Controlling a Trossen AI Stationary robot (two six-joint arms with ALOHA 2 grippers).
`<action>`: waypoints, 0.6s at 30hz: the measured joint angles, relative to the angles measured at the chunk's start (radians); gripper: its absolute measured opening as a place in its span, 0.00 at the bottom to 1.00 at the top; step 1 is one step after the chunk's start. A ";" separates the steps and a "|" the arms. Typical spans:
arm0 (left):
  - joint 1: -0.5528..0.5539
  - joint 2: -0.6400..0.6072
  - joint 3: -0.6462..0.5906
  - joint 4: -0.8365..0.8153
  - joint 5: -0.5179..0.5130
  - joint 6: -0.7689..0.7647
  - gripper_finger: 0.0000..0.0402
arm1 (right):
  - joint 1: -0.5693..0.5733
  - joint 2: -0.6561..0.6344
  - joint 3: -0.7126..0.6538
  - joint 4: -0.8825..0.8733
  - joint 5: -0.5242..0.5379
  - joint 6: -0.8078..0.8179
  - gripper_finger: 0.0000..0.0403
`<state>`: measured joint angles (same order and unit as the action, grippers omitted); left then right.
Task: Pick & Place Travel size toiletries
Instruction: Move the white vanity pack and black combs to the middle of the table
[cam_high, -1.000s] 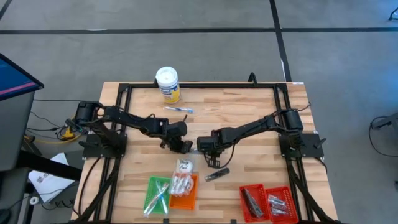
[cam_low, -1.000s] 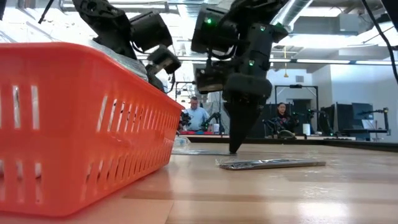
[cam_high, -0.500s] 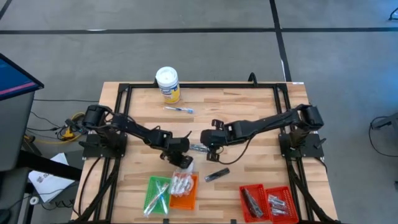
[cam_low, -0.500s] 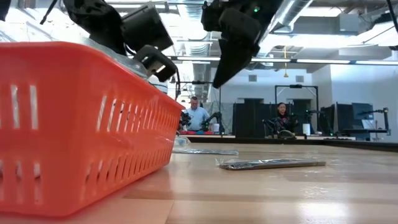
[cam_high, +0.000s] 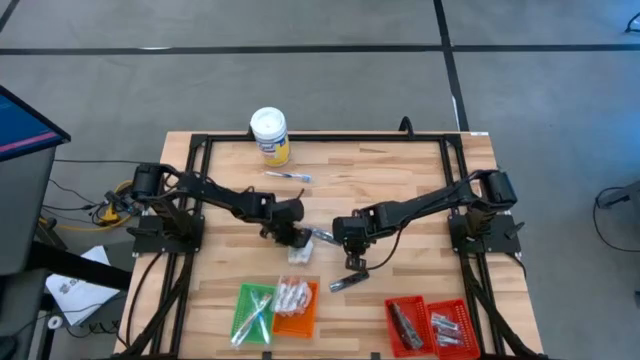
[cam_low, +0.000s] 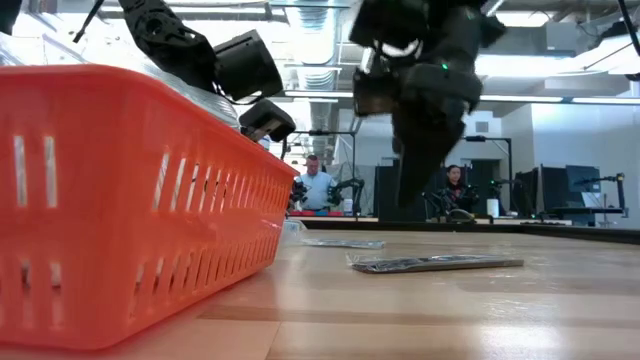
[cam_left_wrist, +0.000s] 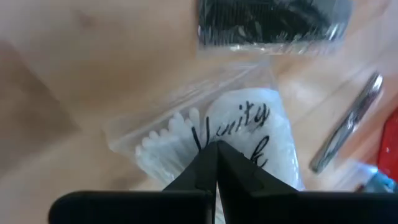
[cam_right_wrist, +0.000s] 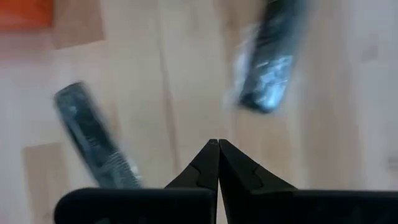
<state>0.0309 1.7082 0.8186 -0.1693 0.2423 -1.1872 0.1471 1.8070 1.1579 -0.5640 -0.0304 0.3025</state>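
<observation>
Left hand (cam_left_wrist: 216, 144) shut, empty, over cotton-swab packet (cam_left_wrist: 217, 140) just behind orange tray (cam_high: 295, 311); next, move off packet toward silvery tube. Right hand (cam_right_wrist: 215, 142) pressed together, empty, near dark tube (cam_high: 347, 281).

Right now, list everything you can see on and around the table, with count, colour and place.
white-lidded tub: one, yellow label, far edge.
blue-tinted stick: one, near the tub.
cotton swab packet: one, clear and white, table middle, under the left gripper.
dark tubes: two, grey, one near the right gripper, one between the grippers.
green tray: one, near edge.
orange tray: one, beside the green tray.
red trays: two, near right.
left gripper: shut, over the packet.
right gripper: shut, empty.
</observation>
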 joint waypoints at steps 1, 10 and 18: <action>0.006 -0.010 0.000 -0.003 -0.015 0.002 0.00 | 0.000 -0.009 -0.025 0.027 -0.020 0.010 0.00; 0.036 -0.120 0.001 0.020 -0.120 0.038 0.00 | 0.059 -0.141 -0.139 0.094 -0.124 -0.107 0.00; 0.035 -0.169 0.003 0.041 -0.187 0.054 0.00 | 0.179 -0.098 -0.171 0.173 -0.220 -0.074 0.00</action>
<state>0.0659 1.5394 0.8216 -0.1288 0.0557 -1.1328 0.3257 1.7093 0.9871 -0.3907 -0.2501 0.2280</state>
